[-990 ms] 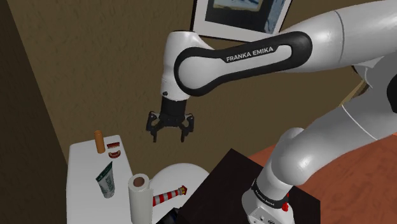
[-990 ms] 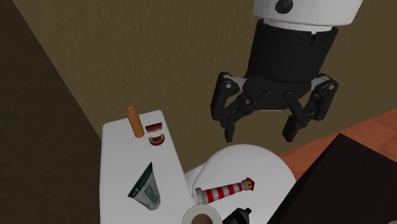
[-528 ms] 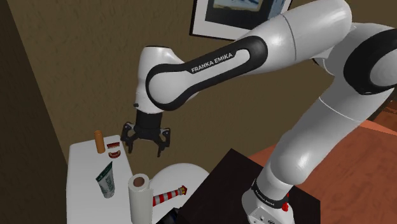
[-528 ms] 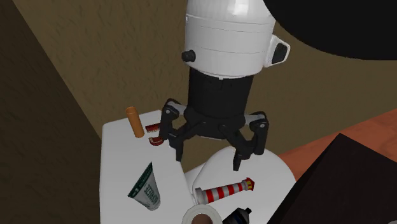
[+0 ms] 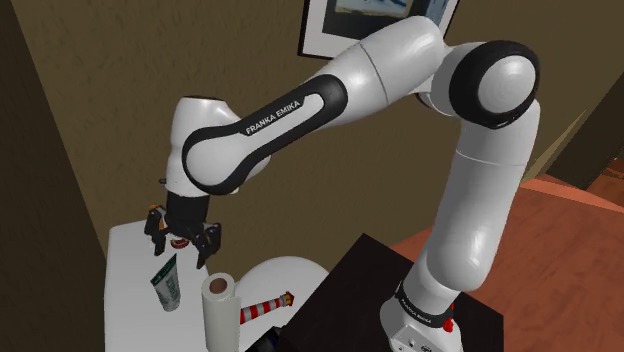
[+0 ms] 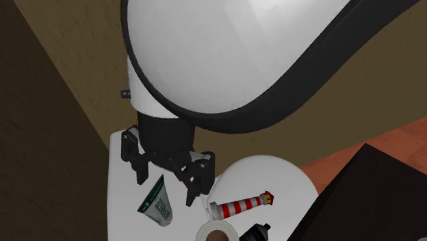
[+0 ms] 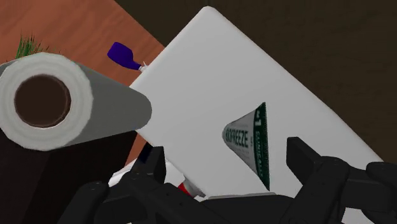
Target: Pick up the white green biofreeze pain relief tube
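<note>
We see the white arm (image 5: 300, 110) arching from its dark stand (image 5: 350, 275) at the shoulder view's lower right, up past a framed picture (image 5: 370, 25) on the brown wall, and down to the left. In the second exterior view its bulk covers the upper part of the scene.

Below the hand is a white counter (image 5: 125, 300) set against the wall. Off the counter's edge, toward the stand, sits a white rounded object (image 6: 267, 174). A paper towel roll (image 5: 218, 310) stands upright at the counter's near corner, and in the wrist view its brown core faces the camera.

The gripper (image 6: 166, 179) hangs low over the counter with its black fingers (image 7: 305, 159) spread wide, gripping nothing. A red-and-white striped lighthouse figure (image 6: 243, 204) lies on its side against the rounded object, just beside the roll.

The white and green Biofreeze tube (image 6: 157, 203) stands upright on the counter, between the wall and the roll. In the wrist view it sits between the two fingers, nearer one of them, with its lettering readable. The fingers seem to be clear of it, though we find the gap above the tube hard to judge from these angles.

A small dark blue object (image 7: 124, 56) lies on the reddish floor just past the counter's edge.
</note>
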Tool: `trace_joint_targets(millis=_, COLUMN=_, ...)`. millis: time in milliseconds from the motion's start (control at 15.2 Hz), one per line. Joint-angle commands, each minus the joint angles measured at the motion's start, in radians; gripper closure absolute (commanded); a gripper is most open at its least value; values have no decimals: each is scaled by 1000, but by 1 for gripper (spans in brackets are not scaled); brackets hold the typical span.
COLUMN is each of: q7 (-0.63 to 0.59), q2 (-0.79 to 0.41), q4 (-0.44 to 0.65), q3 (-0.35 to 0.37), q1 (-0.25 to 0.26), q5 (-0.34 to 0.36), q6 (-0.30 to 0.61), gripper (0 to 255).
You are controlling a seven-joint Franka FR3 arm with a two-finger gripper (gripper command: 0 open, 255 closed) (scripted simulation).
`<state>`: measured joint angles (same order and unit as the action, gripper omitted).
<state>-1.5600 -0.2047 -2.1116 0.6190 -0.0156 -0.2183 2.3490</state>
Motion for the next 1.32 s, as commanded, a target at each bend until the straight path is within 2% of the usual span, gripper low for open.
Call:
trace_joint_targets(millis=0, q7=-79, q2=-79, q4=48, q3=-13, q1=27, q5=29, q6=38, gripper=0)
trace_joint_targets(millis=198, q7=-155, q2=-170, q4=123, q3=-41, q1=66, q5=60, q6=65, gripper=0)
trace_joint_targets(millis=660, q7=-153, q2=-241, q4=105, q3=-63, q1=88, q5=87, q6=147, gripper=0)
trace_joint_targets(millis=792, q7=-153, q2=-241, q4=105, q3=-63, q1=88, q5=87, q6=147, gripper=0)
trace_joint_targets(millis=858, q7=-153, q2=-239, q4=105, q3=-63, q1=87, q5=87, q6=147, gripper=255)
trace_joint_targets(millis=1254, q7=-152, q2=-238, q4=104, q3=-62, q1=87, q5=86, q6=146, gripper=255)
